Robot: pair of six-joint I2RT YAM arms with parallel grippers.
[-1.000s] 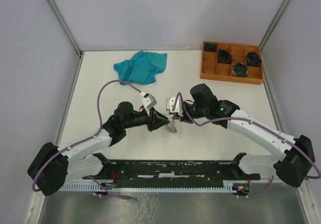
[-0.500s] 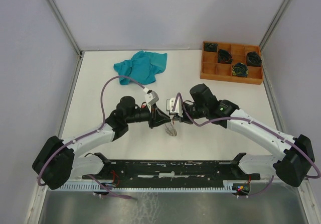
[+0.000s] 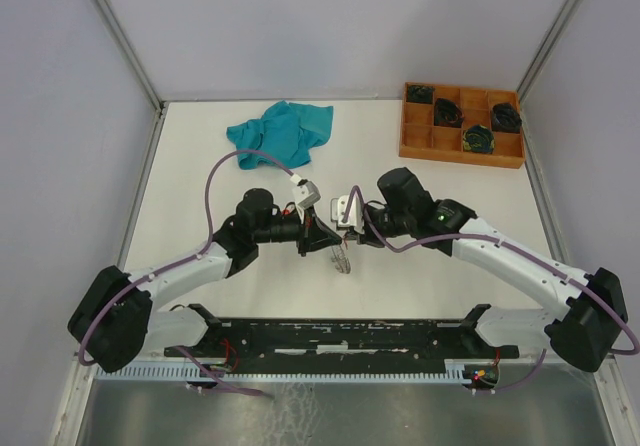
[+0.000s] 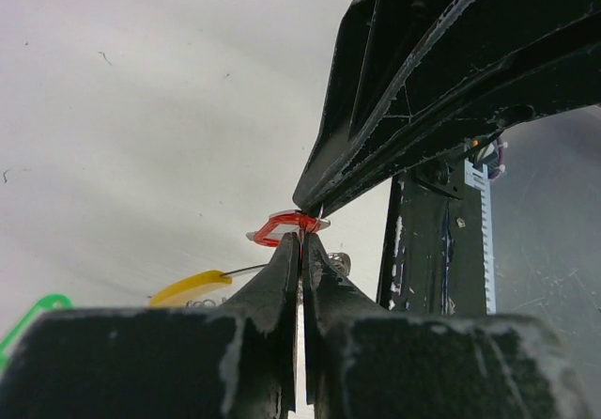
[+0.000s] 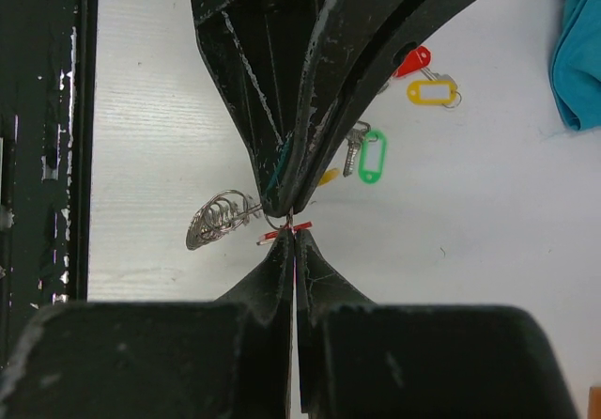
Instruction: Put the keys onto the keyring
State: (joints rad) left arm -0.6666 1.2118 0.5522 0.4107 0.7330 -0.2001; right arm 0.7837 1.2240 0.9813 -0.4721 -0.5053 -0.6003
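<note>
My left gripper [image 3: 322, 238] and right gripper [image 3: 343, 232] meet tip to tip above the table's middle, both shut. The left gripper [image 4: 302, 240] pinches the keyring's wire; the yellow sleeve [image 4: 188, 287] trails to its left. A silvery bunch [image 5: 221, 220] hangs from the ring beside the left fingertips [image 5: 291, 193]. The right gripper [image 5: 294, 233] is shut on a red-tagged key [image 5: 280, 235], whose tag [image 4: 285, 225] sits right between both tips. A green-tagged key [image 5: 372, 156], a yellow-tagged key [image 5: 432, 91] and another red-tagged key [image 5: 413, 60] lie on the table beyond.
A teal cloth [image 3: 280, 131] lies at the back left. An orange compartment tray [image 3: 460, 158] with dark coiled bundles stands at the back right. The black base rail [image 3: 340, 338] runs along the near edge.
My left gripper has hardly moved but has shut on the keyring, at the right gripper's tip. The right arm has hardly moved.
</note>
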